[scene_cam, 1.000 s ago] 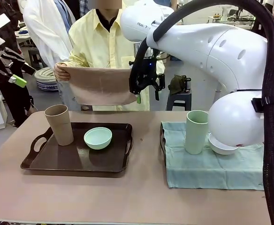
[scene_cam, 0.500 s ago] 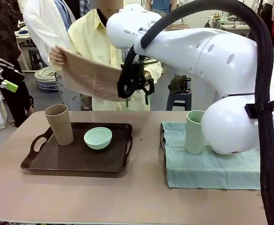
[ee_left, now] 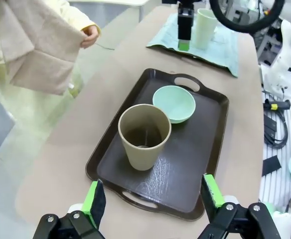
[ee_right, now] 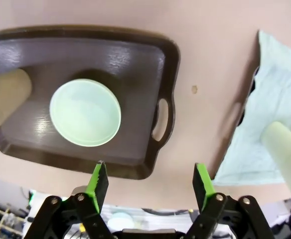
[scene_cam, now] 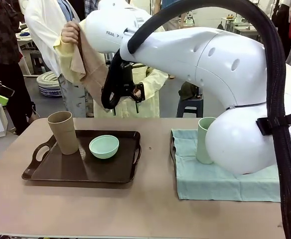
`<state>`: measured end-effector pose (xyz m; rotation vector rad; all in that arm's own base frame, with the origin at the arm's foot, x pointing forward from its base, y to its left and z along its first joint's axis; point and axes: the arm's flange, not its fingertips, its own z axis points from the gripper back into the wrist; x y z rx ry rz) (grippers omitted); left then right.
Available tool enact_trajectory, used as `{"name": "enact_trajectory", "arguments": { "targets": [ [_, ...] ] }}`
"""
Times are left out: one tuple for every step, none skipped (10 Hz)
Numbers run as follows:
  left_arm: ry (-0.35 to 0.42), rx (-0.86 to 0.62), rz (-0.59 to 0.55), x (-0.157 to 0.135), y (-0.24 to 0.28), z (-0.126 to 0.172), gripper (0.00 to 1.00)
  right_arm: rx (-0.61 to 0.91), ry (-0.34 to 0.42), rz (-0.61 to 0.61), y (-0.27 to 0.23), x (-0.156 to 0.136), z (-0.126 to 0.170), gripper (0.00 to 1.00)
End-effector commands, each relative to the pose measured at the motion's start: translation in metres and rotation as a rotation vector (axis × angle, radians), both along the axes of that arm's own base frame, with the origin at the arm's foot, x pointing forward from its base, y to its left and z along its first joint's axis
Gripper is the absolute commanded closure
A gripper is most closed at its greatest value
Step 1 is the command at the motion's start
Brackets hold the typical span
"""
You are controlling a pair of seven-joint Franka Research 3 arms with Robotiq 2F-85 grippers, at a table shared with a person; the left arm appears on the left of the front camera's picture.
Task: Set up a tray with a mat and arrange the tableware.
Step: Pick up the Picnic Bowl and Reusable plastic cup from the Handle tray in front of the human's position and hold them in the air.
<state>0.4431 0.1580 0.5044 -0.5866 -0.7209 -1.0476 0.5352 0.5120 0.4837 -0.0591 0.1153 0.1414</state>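
Swung further left than a second ago, the right tool [ee_right: 150, 181] hangs above the dark tray [scene_cam: 80, 172], fingers apart and empty. Tan cup [scene_cam: 63, 132] and mint green bowl [scene_cam: 104, 146] sit on the tray. The left tool [ee_left: 153, 191] is also spread, empty. A person holds the tan mat [scene_cam: 88, 64] higher. The pale green cup [scene_cam: 204, 139] stands on a teal cloth [scene_cam: 220, 181].

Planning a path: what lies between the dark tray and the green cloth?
Bare table, per the front view; the right wrist view adds one tiny speck there.
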Motion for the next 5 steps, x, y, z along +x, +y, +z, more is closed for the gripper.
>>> {"name": "enact_trajectory", "arguments": {
  "targets": [
    [-0.022,-0.040,-0.014,0.004,0.008,-0.009,0.00,-0.026,-0.042,-0.030,-0.068,-0.087,-0.041,0.11],
    [-0.014,-0.039,-0.008,0.004,0.012,-0.015,0.00,-0.013,-0.041,-0.049,-0.075,-0.103,-0.049,0.11],
    [-0.011,-0.038,-0.010,0.005,0.014,-0.017,0.00,-0.013,-0.042,-0.056,-0.077,-0.117,-0.056,0.11],
    [-0.011,-0.035,-0.010,0.002,0.015,-0.020,0.00,-0.016,-0.035,-0.078,-0.082,-0.129,-0.063,0.11],
    [-0.008,-0.032,-0.014,0.004,0.016,-0.023,0.00,0.001,-0.022,-0.093,-0.088,-0.137,-0.070,0.11]
  ]
}}
